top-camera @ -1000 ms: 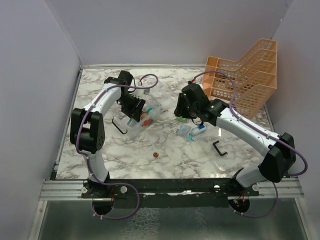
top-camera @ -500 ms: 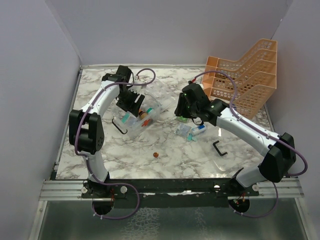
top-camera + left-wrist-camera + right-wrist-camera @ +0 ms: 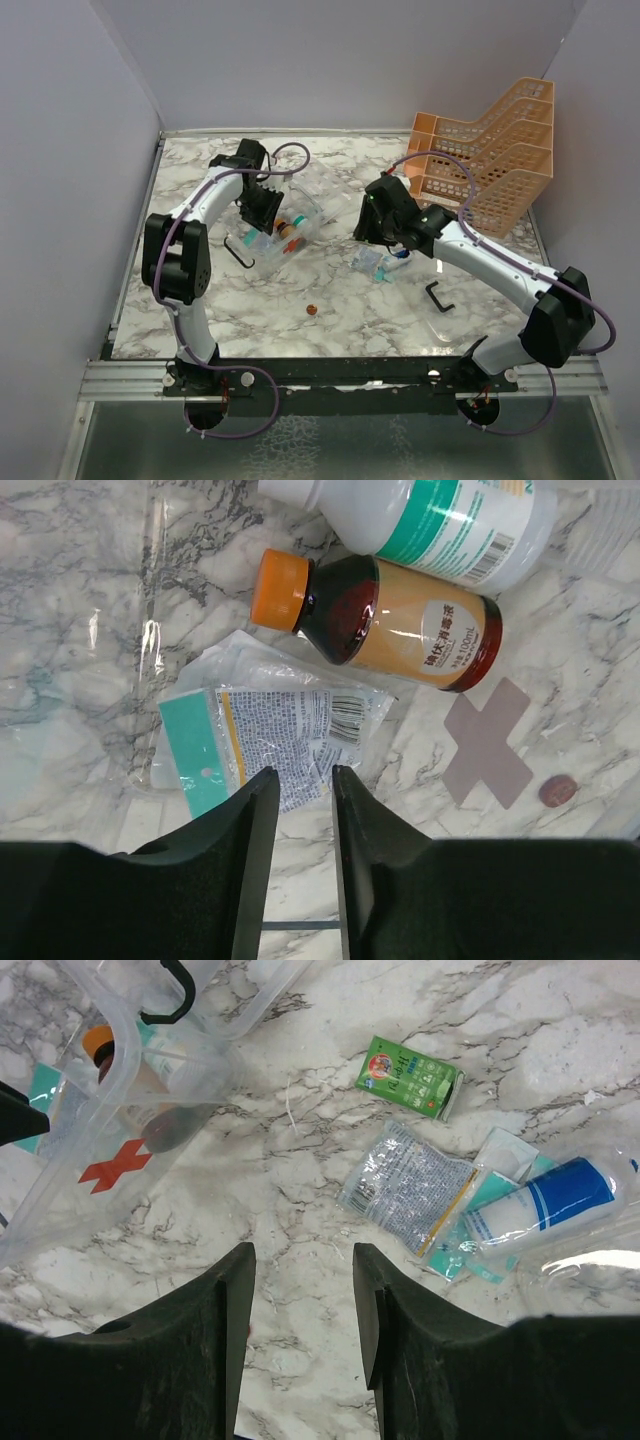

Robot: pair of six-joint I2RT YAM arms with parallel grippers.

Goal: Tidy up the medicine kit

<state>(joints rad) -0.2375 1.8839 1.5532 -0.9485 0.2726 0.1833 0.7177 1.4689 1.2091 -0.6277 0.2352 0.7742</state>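
The medicine kit (image 3: 262, 262), a clear box with a red cross and a black handle (image 3: 238, 252), lies left of centre. Inside it lie a brown bottle (image 3: 400, 620) with an orange cap, a white bottle (image 3: 440, 525) with a green label, and a teal-and-white sachet (image 3: 270, 735). My left gripper (image 3: 262, 210) hangs inside the kit, its fingertips just short of the sachet. Its jaws stand a narrow gap apart, and the sachet's edge and marble show between them (image 3: 298, 775). My right gripper (image 3: 375, 235) hovers open over bare marble (image 3: 300, 1255), between the kit (image 3: 60, 1210) and loose sachets (image 3: 410, 1185).
A small green packet (image 3: 410, 1078) and a white-and-blue tube (image 3: 540, 1205) lie by the loose sachets (image 3: 375, 263). A loose black handle (image 3: 438, 297) rests at the right front. An orange mesh rack (image 3: 490, 160) stands back right. A small brown disc (image 3: 311, 310) lies near the front.
My left gripper widened, then narrowed again, shifting slightly over the kit. My right gripper drifted a little lower.
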